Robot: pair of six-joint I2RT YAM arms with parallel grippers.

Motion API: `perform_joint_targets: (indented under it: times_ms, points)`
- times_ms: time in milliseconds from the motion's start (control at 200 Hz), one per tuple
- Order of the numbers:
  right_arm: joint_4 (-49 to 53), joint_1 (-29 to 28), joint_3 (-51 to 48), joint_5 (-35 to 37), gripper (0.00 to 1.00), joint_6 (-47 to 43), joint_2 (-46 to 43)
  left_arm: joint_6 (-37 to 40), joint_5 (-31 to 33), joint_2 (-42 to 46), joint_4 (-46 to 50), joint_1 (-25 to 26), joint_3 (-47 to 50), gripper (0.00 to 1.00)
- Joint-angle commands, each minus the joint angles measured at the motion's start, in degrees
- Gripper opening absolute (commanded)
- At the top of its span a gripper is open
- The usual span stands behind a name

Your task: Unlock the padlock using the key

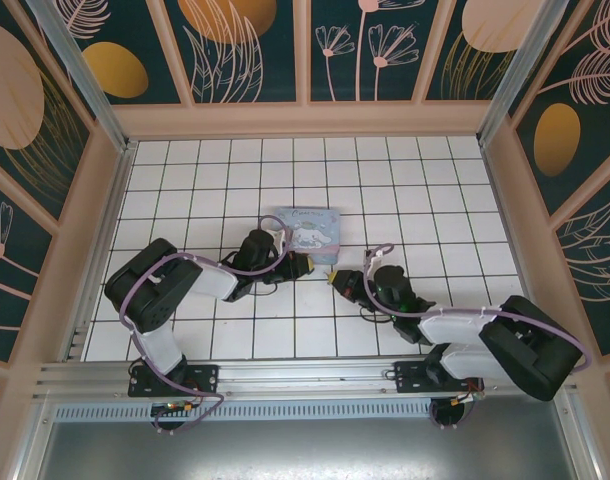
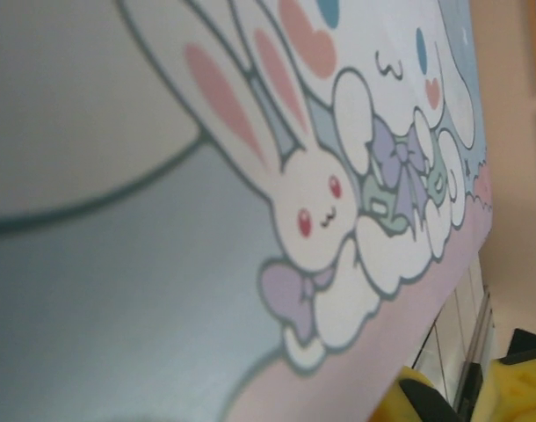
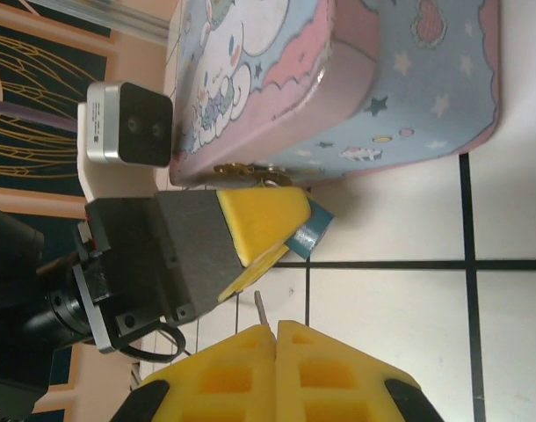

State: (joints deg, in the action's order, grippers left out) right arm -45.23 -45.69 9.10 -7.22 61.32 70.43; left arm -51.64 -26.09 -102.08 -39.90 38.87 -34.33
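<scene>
Right wrist view: the right gripper [image 3: 275, 328] is seen at the bottom centre of the frame, its two yellow fingers pressed together with no gap, and the thin pale silvery key [image 3: 260, 306] is pinched at their tips so that a short length stands up out of them. Just above the key's tip, with a narrow gap, the left gripper [image 3: 284, 242] enters from the left of the frame; its yellow pads are closed on the small dark bluish padlock [image 3: 310, 231], of which one corner juts out towards the right. The padlock is held just under the lower edge of the pastel blue-and-pink cartoon tin box [image 3: 400, 79], which takes up the upper part of the frame and sits on the white tiled floor [image 3: 400, 334]. In the top external view both grippers are found at the middle of the frame, the left gripper [image 1: 297, 265] against the bottom edge of the tin box [image 1: 310, 228] and the right gripper [image 1: 343, 283] just to its lower right. In the left wrist view the tin box's lid [image 2: 250, 176] is seen close up and blurred.
</scene>
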Motion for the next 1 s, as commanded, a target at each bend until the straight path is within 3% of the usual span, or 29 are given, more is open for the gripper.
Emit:
perform_joint_targets:
  times_ms: [0, 475, 991]
  points:
    - [-5.7, -1.8, -0.5, 4.9, 0.00, 2.4, 1.5, -4.7, -5.5, 0.6, -1.9, -0.5, -0.5, 0.00]
    - [-9.5, -4.0, -0.5, 10.3, 0.00, 10.4, 8.2, -12.5, -6.8, 3.1, -6.5, -0.5, 0.7, 0.00]
    - [-12.8, -4.1, 2.1, 8.8, 0.00, 14.5, 13.4, -16.9, -7.1, 2.4, -9.4, -0.6, 0.1, 0.00]
